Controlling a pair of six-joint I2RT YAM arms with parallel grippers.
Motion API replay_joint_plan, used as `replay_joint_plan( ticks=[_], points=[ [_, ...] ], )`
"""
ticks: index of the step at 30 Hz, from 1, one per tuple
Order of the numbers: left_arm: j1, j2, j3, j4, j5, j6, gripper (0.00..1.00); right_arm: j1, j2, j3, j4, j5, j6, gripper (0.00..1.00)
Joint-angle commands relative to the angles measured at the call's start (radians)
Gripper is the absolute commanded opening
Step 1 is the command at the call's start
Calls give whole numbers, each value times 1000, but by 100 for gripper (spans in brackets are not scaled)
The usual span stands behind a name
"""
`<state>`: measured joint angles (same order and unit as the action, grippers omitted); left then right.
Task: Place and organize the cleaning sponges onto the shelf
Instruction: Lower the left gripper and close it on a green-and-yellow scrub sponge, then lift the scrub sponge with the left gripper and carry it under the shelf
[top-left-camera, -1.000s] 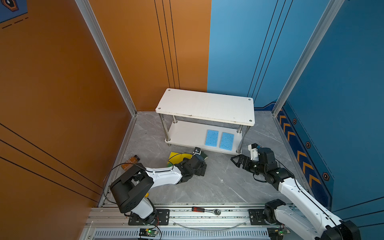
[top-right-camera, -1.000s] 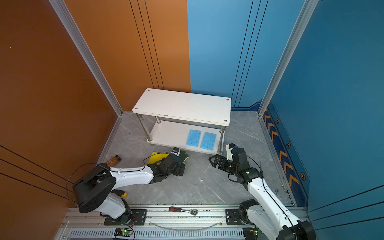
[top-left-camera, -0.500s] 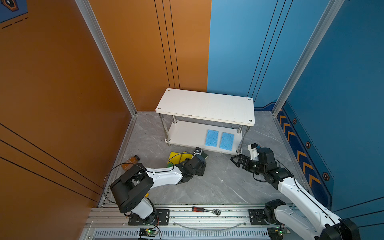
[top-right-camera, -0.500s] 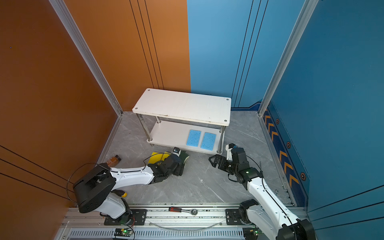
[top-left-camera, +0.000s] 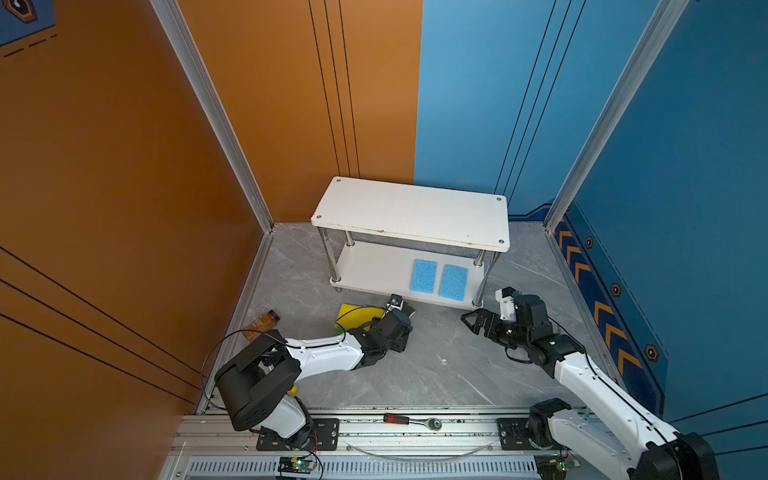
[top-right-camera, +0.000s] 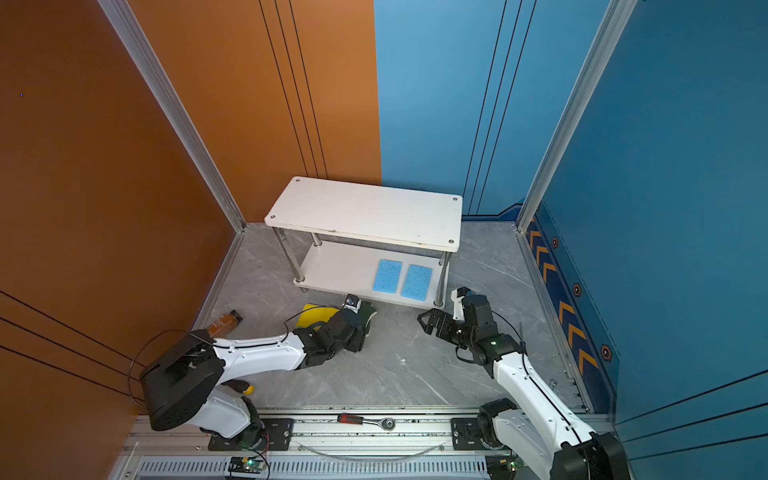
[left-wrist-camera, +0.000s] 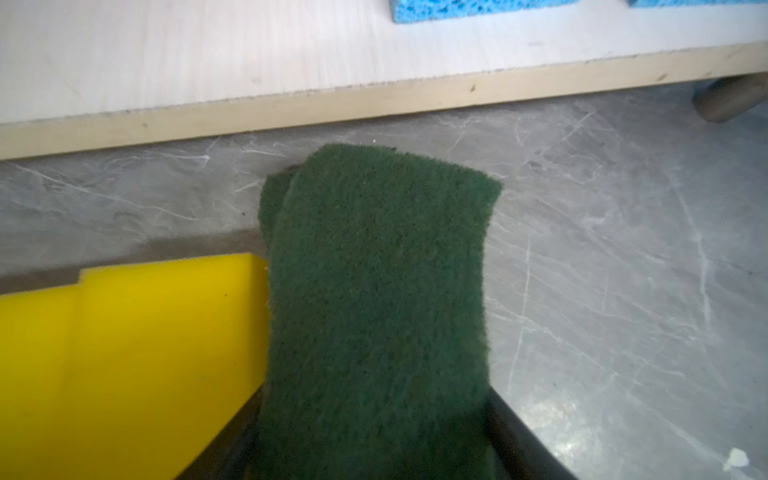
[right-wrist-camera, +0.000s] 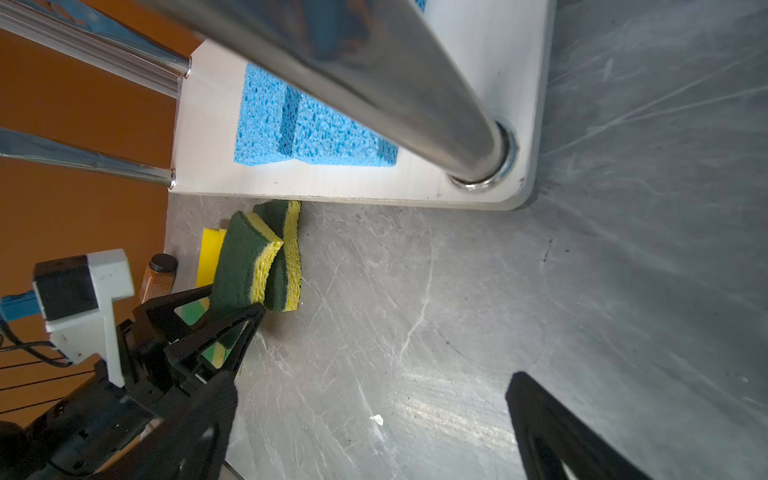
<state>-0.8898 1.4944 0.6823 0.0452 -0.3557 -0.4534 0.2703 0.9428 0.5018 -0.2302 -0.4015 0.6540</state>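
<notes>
Foam likely squashes and weighs little: left gripper (right-wrist-camera: 235, 303) pinches the dark-green-topped yellow sponge (left-wrist-camera: 374, 270) across its narrow waist, on grey floor (top-left-camera: 449, 365) just before the white two-tier shelf (top-left-camera: 411, 208); right gripper (top-left-camera: 470, 320) gapes empty.

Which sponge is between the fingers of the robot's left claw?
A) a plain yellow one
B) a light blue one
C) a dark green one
C: in the left wrist view the dark green sponge sits between the black fingers of the left gripper, and the right wrist view shows them on both sides of it.
</notes>
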Motion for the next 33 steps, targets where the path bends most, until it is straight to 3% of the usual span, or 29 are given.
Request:
replay_joint_plan(
  ticks=[1,18,33],
  points=[
    [-7,-42,22,-39,-19,-11,67,-6,7,-9,25,-19,9,100],
    [30,-197,91,-129,-111,28,67,-6,-11,-25,24,-19,17,100],
    [172,-74,268,-119,-50,27,68,-8,-53,-36,-2,-13,19,100]
  ],
)
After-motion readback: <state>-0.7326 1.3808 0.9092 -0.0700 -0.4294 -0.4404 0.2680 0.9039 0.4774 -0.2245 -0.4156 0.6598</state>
